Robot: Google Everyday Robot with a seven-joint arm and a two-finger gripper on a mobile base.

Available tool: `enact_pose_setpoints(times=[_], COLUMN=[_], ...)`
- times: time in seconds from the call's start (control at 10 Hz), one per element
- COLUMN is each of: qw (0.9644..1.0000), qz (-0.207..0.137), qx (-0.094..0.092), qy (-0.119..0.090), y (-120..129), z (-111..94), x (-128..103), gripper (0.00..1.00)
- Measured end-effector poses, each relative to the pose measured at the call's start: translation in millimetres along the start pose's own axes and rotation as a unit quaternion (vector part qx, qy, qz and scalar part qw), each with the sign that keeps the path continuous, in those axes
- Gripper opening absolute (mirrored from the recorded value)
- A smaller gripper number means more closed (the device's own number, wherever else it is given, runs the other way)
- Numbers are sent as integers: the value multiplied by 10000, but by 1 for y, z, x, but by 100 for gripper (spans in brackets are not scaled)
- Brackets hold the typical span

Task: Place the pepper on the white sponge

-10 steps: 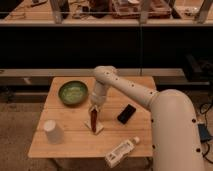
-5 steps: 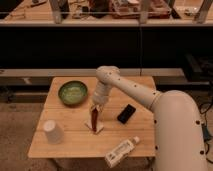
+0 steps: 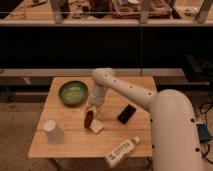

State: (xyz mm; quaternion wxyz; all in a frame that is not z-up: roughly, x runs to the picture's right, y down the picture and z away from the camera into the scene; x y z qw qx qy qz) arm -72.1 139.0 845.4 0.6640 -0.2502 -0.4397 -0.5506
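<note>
Risk centred on release: the pepper (image 3: pixel 89 119) leaned to one side, its lower end touching the sponge (image 3: pixel 96 127) near mid-table, and would likely topple. The gripper (image 3: pixel 92 111) was part open at the pepper's top. Count, near to far: one bottle (image 3: pixel 121 151) at the front edge, one cup (image 3: pixel 52 132) front-left, one sponge, one pepper, one phone (image 3: pixel 126 114), one bowl (image 3: pixel 73 92) back-left.
</note>
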Motion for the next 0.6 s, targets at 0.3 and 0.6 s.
enact_pose_setpoints(times=[0.3, 0.6], qw=[10000, 10000], qz=[-24, -35], qx=[-22, 13], qy=[-21, -52], y=[-7, -3], z=[-10, -5], x=[-2, -1], gripper=[46, 46])
